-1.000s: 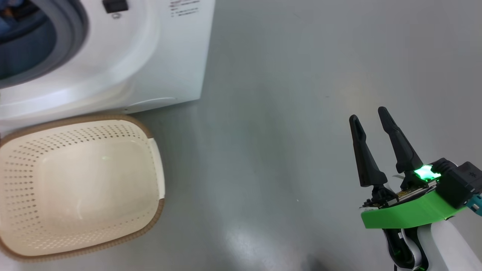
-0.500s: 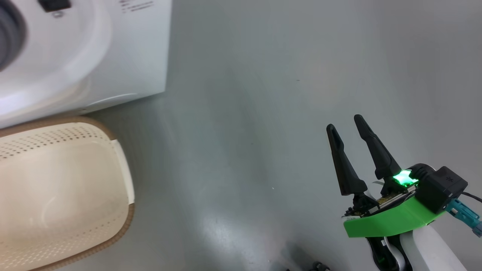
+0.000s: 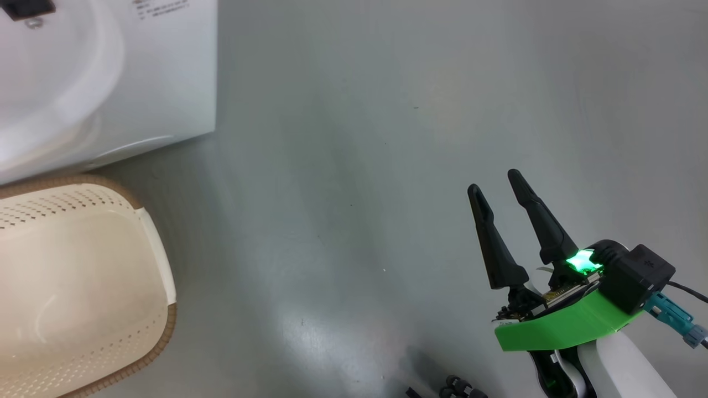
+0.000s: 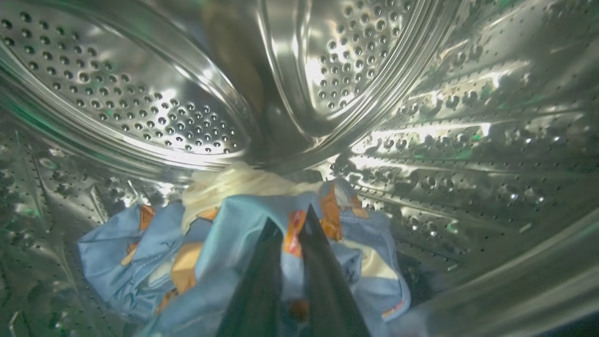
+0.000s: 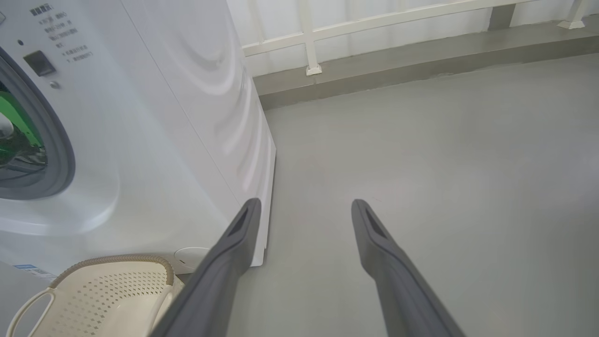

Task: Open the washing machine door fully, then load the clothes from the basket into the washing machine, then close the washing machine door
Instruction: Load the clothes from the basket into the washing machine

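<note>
Head view first: the washing machine sits up at 10 o'clock and the basket is down at 8 o'clock, right in front of it. What you can see of the basket looks bare, no cloth in it. Your right hand is at 4 o'clock over the floor, fingers spread, carrying nothing.

Left wrist view: you're looking straight into the steel drum. The clothes, blue bear-print stuff with a cream piece on top, are piled at 6 to 7 o'clock on the drum bottom. Your left hand has its fingers pressed together, and the blue cloth peaks right at the tips, so it looks like it's pinching a fold.

Right wrist view: spread fingers again, with the machine at 9 o'clock, its gasket uncovered, and the basket at 7 o'clock.

So I'd say opening is done and loading is basically done. What's left is letting go, pulling the left arm out and shutting the door.
</note>
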### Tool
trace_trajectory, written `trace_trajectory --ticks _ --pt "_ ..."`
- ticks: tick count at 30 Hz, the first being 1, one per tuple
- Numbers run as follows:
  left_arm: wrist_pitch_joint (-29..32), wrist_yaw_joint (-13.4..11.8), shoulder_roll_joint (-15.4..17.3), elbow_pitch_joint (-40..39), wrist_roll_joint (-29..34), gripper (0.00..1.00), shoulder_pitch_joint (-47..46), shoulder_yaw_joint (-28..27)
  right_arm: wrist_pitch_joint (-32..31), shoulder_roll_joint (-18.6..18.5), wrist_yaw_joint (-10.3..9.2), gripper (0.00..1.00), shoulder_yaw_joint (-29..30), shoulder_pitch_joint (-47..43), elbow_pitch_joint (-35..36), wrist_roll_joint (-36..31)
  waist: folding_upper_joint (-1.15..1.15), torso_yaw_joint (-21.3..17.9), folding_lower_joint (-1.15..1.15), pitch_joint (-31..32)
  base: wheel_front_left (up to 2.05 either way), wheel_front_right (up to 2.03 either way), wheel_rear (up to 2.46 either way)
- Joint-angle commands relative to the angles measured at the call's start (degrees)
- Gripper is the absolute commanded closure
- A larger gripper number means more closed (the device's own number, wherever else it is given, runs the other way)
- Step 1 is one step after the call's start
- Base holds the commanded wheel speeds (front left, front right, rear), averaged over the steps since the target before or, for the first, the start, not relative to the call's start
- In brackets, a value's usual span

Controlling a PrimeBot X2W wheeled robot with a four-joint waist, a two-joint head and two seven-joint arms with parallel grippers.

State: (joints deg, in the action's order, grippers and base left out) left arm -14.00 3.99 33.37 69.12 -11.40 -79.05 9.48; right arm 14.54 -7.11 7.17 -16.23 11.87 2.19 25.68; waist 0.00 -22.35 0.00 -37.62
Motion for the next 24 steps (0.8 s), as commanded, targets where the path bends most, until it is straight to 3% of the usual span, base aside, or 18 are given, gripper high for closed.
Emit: trace_trajectory --ticks 1,3,6,8,10,11,16,24 --pt "1.11 0.19 2.68 0.08 0.56 0.91 -0.58 0.1 0.46 -0.24 0.32 0.0 -0.86 -0.75 1.15 0.43 0.0 0.38 0.0 0.06 0.0 0.0 0.0" --pt "2.87 0.99 2.3 1.11 0.97 0.72 -1.17 1.16 0.46 -0.21 0.32 0.0 -0.82 -0.94 1.04 0.43 0.0 0.85 0.0 0.62 0.0 0.0 0.0" --pt "5.98 1.68 1.83 2.49 0.6 0.66 -1.7 1.67 0.46 -0.36 0.32 0.0 -0.9 -1.28 0.99 0.43 0.0 1.43 0.0 1.66 0.0 0.0 0.0" --pt "8.53 2.17 1.65 3.09 0.79 0.52 -1.81 2.52 0.46 -0.55 0.32 0.0 -1.0 -1.4 1.05 0.44 0.0 1.74 0.0 2.1 0.0 0.0 0.0" --pt "11.52 2.42 1.23 3.72 -0.44 0.09 -1.47 1.93 0.46 -0.72 0.32 0.0 -1.01 -1.56 1.04 0.39 0.0 2.09 0.0 2.66 0.0 0.0 0.0" --pt "12.9 2.67 0.92 3.91 -0.53 0.0 -0.93 2.3 0.46 -0.82 0.32 0.0 -1.02 -1.67 1.02 0.38 0.0 2.23 0.0 2.97 0.0 0.0 0.0" --pt "13.34 3.11 0.32 4.18 -1.95 0.0 0.27 2.36 0.46 -1.47 0.32 0.0 -0.65 -2.01 1.23 0.46 0.0 2.8 0.0 3.81 0.0 0.0 0.0" --pt "8.41 3.05 -1.18 4.32 -4.99 0.0 2.1 0.68 0.46 -2.04 0.32 0.0 -0.16 -1.89 1.38 0.33 0.0 3.87 0.0 5.1 0.0 0.0 0.0"
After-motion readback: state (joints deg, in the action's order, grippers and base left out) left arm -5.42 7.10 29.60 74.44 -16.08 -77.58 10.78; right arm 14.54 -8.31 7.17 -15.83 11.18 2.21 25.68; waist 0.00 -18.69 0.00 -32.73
